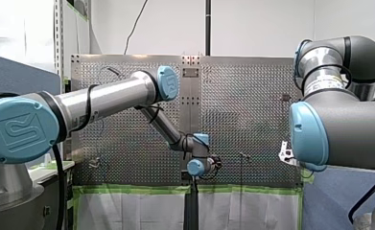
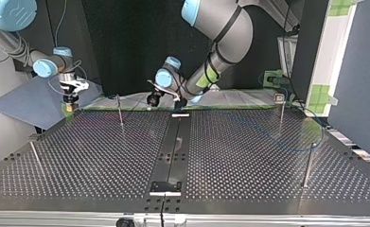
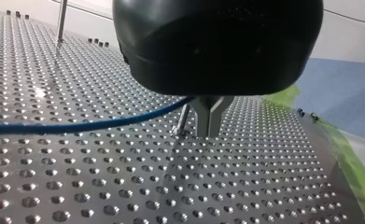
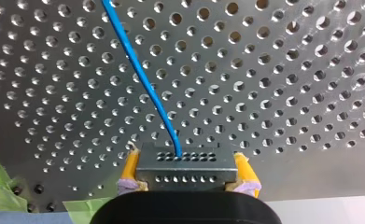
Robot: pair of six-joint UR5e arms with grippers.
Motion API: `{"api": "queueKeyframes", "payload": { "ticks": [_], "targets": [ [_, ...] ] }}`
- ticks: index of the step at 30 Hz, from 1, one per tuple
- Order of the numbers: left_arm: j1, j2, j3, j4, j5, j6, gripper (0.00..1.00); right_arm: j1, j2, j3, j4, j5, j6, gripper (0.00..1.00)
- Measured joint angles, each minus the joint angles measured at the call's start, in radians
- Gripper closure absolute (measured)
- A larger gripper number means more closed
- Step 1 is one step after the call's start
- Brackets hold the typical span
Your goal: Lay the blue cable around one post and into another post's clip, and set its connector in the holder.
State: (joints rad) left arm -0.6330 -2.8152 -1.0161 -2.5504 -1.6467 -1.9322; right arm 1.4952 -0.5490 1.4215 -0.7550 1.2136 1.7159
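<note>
In the right wrist view, my right gripper [image 4: 186, 155] is shut on a grey connector block [image 4: 186, 171], with a yellow pad on each side of it. The blue cable [image 4: 138, 65] leaves the block's top and runs away over the perforated plate. In the top view this gripper [image 2: 69, 102] hangs at the far left edge of the table. My left gripper [image 3: 208, 133] has its metal fingers shut on the blue cable [image 3: 77, 125], just above the plate and beside a thin post [image 3: 182, 121]. In the top view it [image 2: 152, 99] is near the far middle.
Thin posts stand on the plate [image 2: 102, 156]: one at the far left [image 2: 120, 112], one at the near left [image 2: 35, 158], one at the near right [image 2: 308, 165], and a clip-topped one at the far right [image 2: 280, 111]. A black holder [image 2: 166, 186] sits on the centre strip near the front edge.
</note>
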Motion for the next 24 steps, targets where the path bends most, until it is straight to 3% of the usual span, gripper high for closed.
{"api": "queueKeyframes", "payload": {
  "ticks": [19,21,22,24],
  "targets": [
    [0.031,0.000,0.038,-0.029,0.000,0.000,1.00,0.000,0.002,-0.050,0.018,0.027,-0.002,1.00],
    [0.032,0.000,0.038,-0.034,0.000,0.004,0.90,0.001,0.002,-0.050,0.019,0.027,-0.003,1.00],
    [0.033,0.000,0.038,-0.038,0.000,0.009,0.90,0.001,0.002,-0.050,0.020,0.026,-0.003,1.00],
    [0.032,0.001,0.036,-0.043,0.000,0.019,0.67,0.003,0.003,-0.051,0.020,0.025,-0.003,1.00]
  ]
}}
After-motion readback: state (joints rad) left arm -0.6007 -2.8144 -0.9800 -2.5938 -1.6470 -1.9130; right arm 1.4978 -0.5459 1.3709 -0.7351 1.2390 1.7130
